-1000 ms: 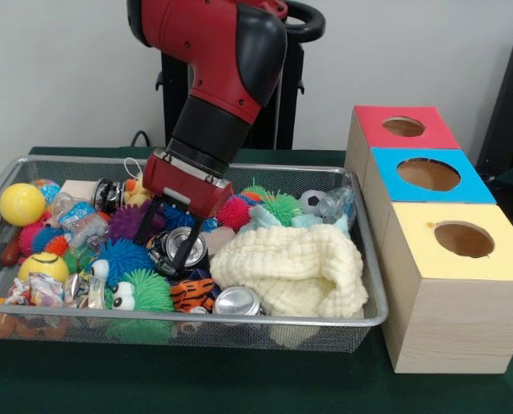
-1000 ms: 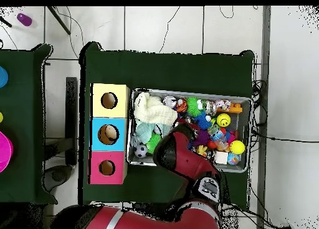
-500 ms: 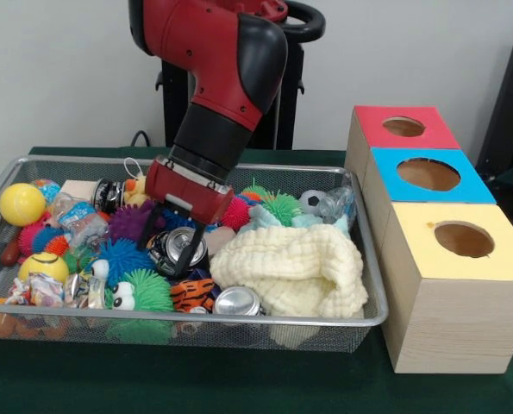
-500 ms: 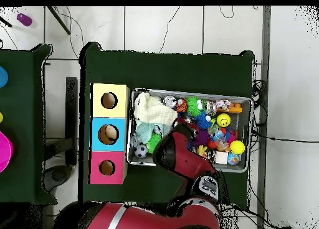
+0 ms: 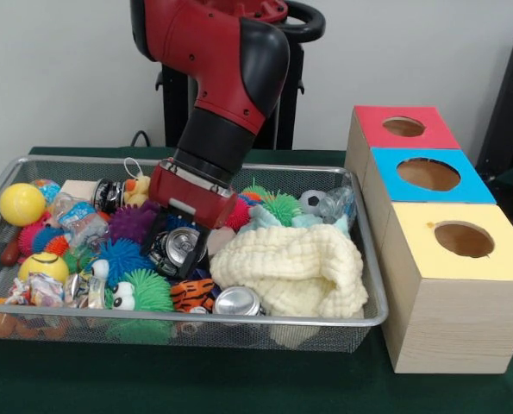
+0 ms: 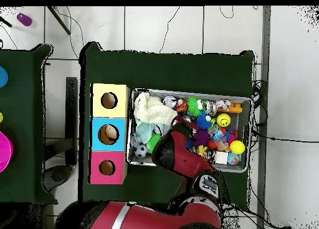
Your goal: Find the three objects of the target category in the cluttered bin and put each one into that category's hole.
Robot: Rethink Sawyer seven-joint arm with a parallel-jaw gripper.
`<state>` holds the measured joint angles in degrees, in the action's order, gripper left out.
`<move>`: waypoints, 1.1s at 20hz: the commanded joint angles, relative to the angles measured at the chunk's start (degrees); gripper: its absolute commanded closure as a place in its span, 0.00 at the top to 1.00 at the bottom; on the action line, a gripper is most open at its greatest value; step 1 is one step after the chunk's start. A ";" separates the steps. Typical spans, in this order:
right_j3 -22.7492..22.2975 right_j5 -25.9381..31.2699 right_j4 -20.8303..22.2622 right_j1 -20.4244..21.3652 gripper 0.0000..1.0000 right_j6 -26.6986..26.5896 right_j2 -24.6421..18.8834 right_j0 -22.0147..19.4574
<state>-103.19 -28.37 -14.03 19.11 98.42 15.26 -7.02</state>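
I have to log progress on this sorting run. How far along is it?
Nothing looks sorted yet: the striped tiger and yellow duck lie in the wire bin, and no toy shows in the red hole. In hand: the gripper is down among the clutter at a crushed can, not a plush; whether it grips is unclear. All three placements appear left.

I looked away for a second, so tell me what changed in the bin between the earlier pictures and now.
The hand has edged slightly toward the box side and sits low over the crushed silver can in the wire bin, its fingers astride it. Whether it grips the can is unclear. The striped tiger, the duck, the cream cloth and the red hole look unchanged.
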 commanded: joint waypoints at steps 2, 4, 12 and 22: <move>-1.14 -9.43 0.85 -2.35 1.00 22.42 -9.10 -2.57; -1.20 -10.62 1.15 -2.42 1.00 23.67 -9.23 -2.69; -1.00 -13.57 1.55 -3.25 1.00 27.45 -8.44 -1.91; -1.50 -13.43 -1.59 -3.16 1.00 29.73 -7.23 -0.12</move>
<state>-103.25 -37.88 -14.04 17.44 112.42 13.32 -7.54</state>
